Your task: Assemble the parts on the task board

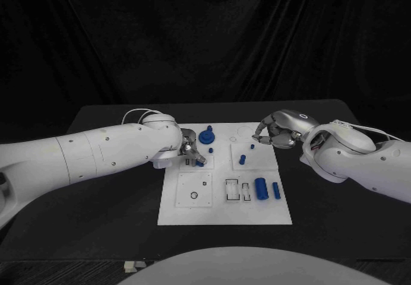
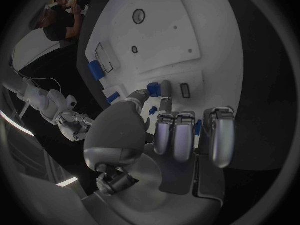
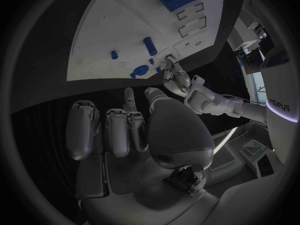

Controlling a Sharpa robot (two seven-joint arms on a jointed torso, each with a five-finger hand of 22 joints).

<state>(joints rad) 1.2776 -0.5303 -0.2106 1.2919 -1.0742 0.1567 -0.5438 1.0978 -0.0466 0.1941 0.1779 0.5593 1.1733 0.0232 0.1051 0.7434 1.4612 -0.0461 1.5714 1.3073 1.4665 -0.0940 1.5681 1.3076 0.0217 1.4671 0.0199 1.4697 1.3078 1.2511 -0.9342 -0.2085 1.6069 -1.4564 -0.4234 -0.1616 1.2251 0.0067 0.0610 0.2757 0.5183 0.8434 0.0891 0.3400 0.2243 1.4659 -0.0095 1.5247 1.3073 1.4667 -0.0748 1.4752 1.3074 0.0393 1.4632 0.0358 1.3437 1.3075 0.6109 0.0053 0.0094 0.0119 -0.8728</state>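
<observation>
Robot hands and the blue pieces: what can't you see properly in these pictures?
- Head view: the left robot hand covers the white board beneath it, so whether it holds a blue piece is unclear.
- Head view: the right robot hand curls its fingers away from the camera; what they touch is hidden.
- Left wrist view: the fingers block part of the board.
- Right wrist view: the small blue pegs are too tiny to tell their shape.

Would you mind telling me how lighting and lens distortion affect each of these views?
Head view: dim, black backdrop, yet the white task board stands out evenly lit, no glare. Left wrist view: fisheye bends the board's edges, the left hand looms large. Right wrist view: same bending, the right hand large and shaded.
</observation>
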